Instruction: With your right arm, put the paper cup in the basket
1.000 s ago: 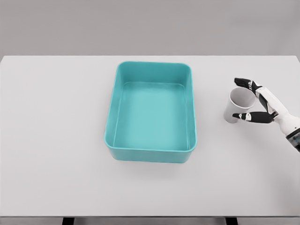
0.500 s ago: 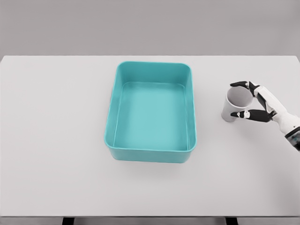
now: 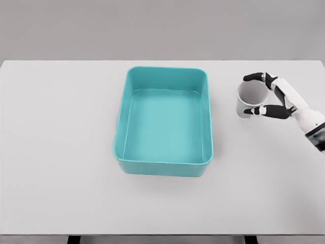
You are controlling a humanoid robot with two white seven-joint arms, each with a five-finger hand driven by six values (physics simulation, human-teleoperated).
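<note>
The right hand (image 3: pixel 271 96) grips the one paper cup (image 3: pixel 249 99) between thumb and fingers, the cup roughly upright with its open mouth facing up (tipped a little toward the camera). Off to the hand's left on the white table (image 3: pixel 61 152) sits a single teal basket (image 3: pixel 122 114), nothing inside it.

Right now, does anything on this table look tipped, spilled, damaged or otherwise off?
Nothing stands out. The paper cup is upright, held in the right hand to the right of the teal basket, which sits flat and holds nothing. No spill or damage shows on the table.
</note>
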